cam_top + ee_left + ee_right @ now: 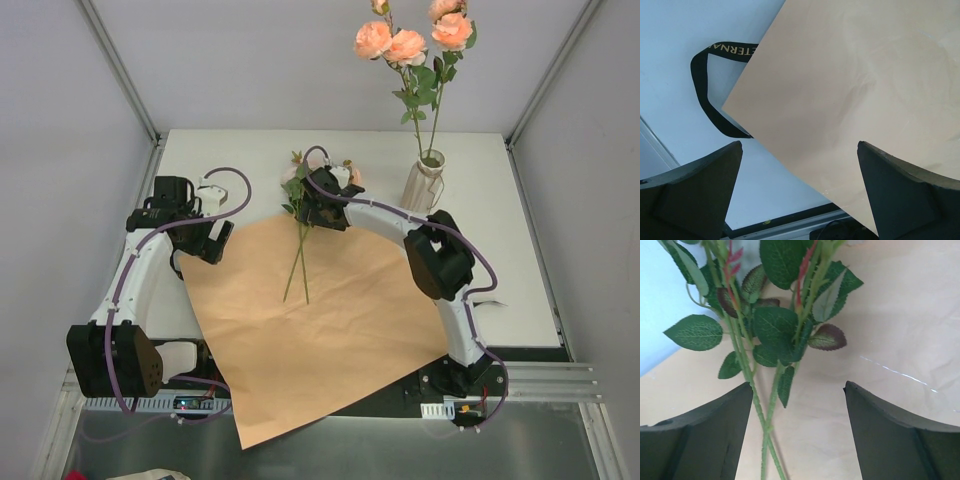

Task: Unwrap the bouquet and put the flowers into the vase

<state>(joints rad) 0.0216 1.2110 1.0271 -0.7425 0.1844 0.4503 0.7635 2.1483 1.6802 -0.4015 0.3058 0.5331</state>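
The bouquet lies undone: its tan paper (310, 330) is spread flat on the table, and two flowers (300, 262) rest on it with their thin green stems crossed. My right gripper (318, 212) hovers over their leaves (772, 322), open. The crossed stems (752, 395) lie between its fingers, close to the left one, and the gripper (797, 384) touches neither stem. The pale vase (422, 185) stands at the back right and holds several peach-pink roses (405, 45). My left gripper (205, 240) is open over the paper's left edge (855, 75), holding nothing (800, 145).
A black ribbon (705, 95) with gold lettering lies on the white table (500, 250), partly under the paper's left edge. The paper's near corner hangs over the table's front edge. Grey walls close in the left, right and back sides.
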